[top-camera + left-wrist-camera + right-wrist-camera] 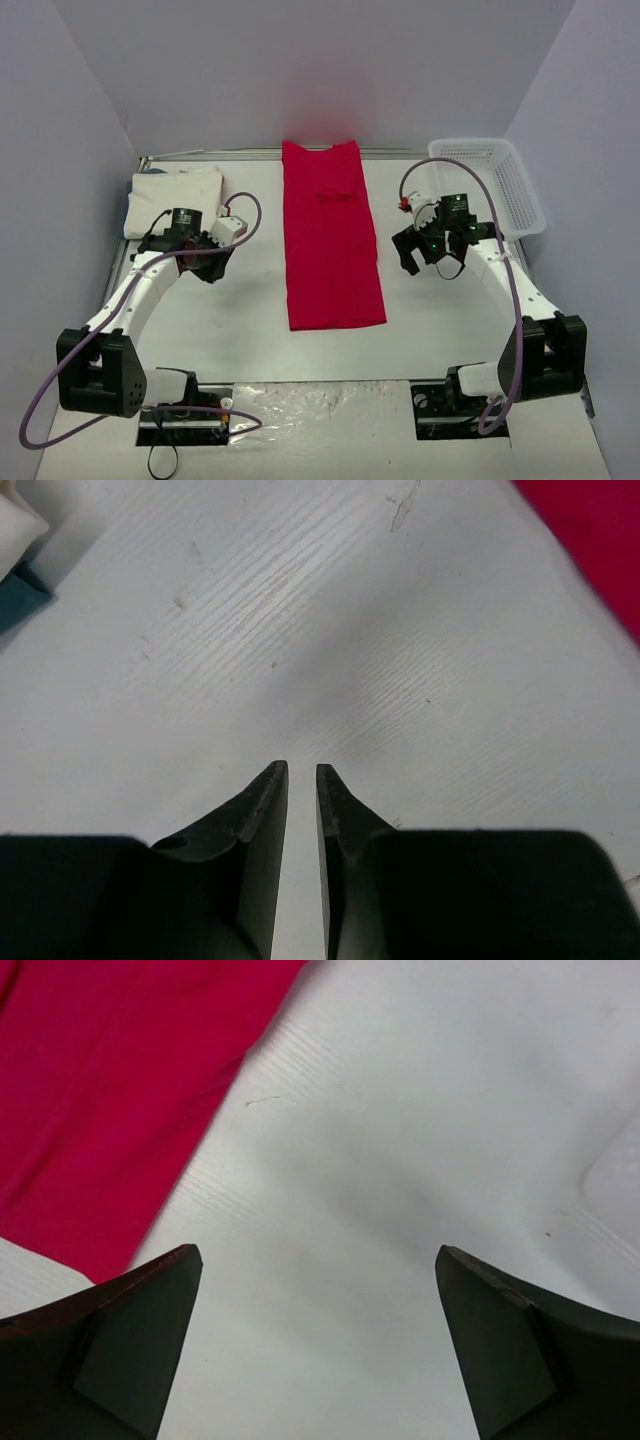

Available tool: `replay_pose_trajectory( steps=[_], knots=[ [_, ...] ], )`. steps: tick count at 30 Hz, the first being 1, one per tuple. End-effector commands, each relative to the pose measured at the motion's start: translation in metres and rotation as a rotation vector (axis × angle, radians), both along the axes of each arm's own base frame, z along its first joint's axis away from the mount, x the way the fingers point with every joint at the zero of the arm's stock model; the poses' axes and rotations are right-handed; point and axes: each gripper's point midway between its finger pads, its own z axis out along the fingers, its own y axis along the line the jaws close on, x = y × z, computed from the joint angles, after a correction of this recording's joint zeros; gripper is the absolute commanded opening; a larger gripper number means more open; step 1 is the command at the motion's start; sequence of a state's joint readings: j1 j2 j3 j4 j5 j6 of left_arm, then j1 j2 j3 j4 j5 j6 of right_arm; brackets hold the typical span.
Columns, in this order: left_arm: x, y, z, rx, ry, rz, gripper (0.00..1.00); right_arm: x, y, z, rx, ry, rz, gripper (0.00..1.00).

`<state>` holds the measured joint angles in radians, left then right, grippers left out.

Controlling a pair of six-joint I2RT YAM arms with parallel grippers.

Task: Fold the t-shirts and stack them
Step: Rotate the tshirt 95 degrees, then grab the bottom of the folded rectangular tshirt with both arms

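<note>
- Red t-shirt (333, 240): lies flat as a long narrow rectangle at the centre of the table (230, 320), its length running from near to far.
- White t-shirt (172, 200): folded rectangle at the far-left corner, well apart from the red one.
- Left gripper (302, 770): fingers a narrow slit apart with nothing between them, over bare table left of the red t-shirt.
- Right gripper (318, 1255): jaws spread wide and empty, over bare table just right of the red t-shirt's edge.
- White mesh basket (500, 175): far-right corner.
</note>
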<state>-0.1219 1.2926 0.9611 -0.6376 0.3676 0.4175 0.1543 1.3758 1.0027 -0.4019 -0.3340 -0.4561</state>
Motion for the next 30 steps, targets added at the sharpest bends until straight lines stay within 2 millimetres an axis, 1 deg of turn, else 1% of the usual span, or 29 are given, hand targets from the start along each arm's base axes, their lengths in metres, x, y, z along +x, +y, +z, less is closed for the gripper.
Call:
replay_pose_trajectory(
  steps=[1, 4, 6, 7, 8, 9, 10, 11, 13, 14, 15, 16, 18, 19, 20, 21, 22, 23, 24, 25, 26, 28, 30],
  knots=[
    [0.003, -0.005, 0.021, -0.034, -0.078, -0.029, 0.18, 0.003, -0.008, 0.022, 0.074, -0.087, -0.045, 1.00],
    [0.003, -0.006, 0.029, -0.041, -0.113, -0.030, 0.23, 0.005, -0.011, 0.031, 0.101, -0.105, -0.059, 1.00],
    [0.000, -0.009, 0.036, -0.057, -0.131, -0.040, 0.34, 0.005, -0.017, 0.032, 0.113, -0.101, -0.080, 1.00],
    [-0.002, -0.012, 0.037, -0.068, -0.129, -0.049, 0.41, 0.003, -0.015, 0.034, 0.124, -0.097, -0.072, 1.00],
    [-0.005, -0.020, 0.041, -0.094, -0.138, -0.085, 0.45, 0.000, -0.011, 0.038, 0.156, -0.090, -0.059, 1.00],
    [-0.010, -0.023, 0.041, -0.099, -0.129, -0.103, 0.47, -0.003, -0.008, 0.040, 0.172, -0.082, -0.046, 1.00],
    [-0.011, -0.027, 0.043, -0.099, -0.136, -0.125, 0.45, -0.007, -0.004, 0.041, 0.190, -0.067, -0.033, 1.00],
    [-0.016, -0.036, 0.044, -0.088, -0.143, -0.161, 0.43, -0.011, 0.001, 0.045, 0.216, -0.071, -0.013, 1.00],
    [-0.021, -0.047, 0.042, -0.052, -0.156, -0.217, 0.43, -0.014, 0.000, 0.042, 0.212, -0.072, -0.005, 1.00],
    [-0.025, -0.052, 0.037, -0.030, -0.155, -0.244, 0.44, -0.013, -0.002, 0.038, 0.200, -0.066, -0.010, 0.99],
    [-0.029, -0.064, 0.034, 0.000, -0.165, -0.296, 0.45, -0.011, -0.005, 0.035, 0.188, -0.057, -0.030, 0.99],
    [-0.030, -0.069, 0.027, 0.024, -0.158, -0.327, 0.45, -0.009, -0.007, 0.028, 0.188, -0.031, -0.042, 0.98],
    [-0.033, -0.081, 0.019, 0.068, -0.164, -0.381, 0.45, -0.006, -0.012, 0.022, 0.179, -0.013, -0.063, 0.98],
    [-0.037, -0.092, 0.016, 0.103, -0.171, -0.427, 0.44, -0.005, -0.014, 0.019, 0.175, -0.002, -0.069, 0.98],
    [-0.039, -0.100, 0.009, 0.116, -0.158, -0.456, 0.43, -0.004, -0.015, 0.012, 0.169, 0.022, -0.074, 0.98],
    [-0.042, -0.107, 0.006, 0.121, -0.154, -0.486, 0.43, -0.003, -0.016, 0.010, 0.164, 0.028, -0.083, 0.98],
    [-0.048, -0.118, -0.001, 0.137, -0.139, -0.525, 0.43, -0.002, -0.021, 0.006, 0.147, 0.037, -0.099, 0.98],
    [-0.050, -0.123, -0.003, 0.142, -0.139, -0.546, 0.43, -0.001, -0.029, 0.004, 0.141, 0.038, -0.123, 0.98],
    [-0.053, -0.129, -0.006, 0.147, -0.137, -0.567, 0.43, 0.000, -0.033, 0.003, 0.138, 0.043, -0.134, 0.98],
    [-0.060, -0.137, -0.008, 0.155, -0.143, -0.597, 0.43, 0.000, -0.035, 0.001, 0.138, 0.048, -0.141, 0.98],
    [-0.060, -0.143, -0.009, 0.156, -0.153, -0.608, 0.43, 0.000, -0.037, -0.002, 0.136, 0.059, -0.147, 0.98],
    [-0.066, -0.152, -0.012, 0.163, -0.162, -0.638, 0.43, 0.002, -0.041, -0.003, 0.139, 0.064, -0.161, 0.98],
    [-0.071, -0.157, -0.016, 0.162, -0.149, -0.659, 0.43, 0.002, -0.042, -0.006, 0.143, 0.074, -0.166, 0.98]
  ],
)
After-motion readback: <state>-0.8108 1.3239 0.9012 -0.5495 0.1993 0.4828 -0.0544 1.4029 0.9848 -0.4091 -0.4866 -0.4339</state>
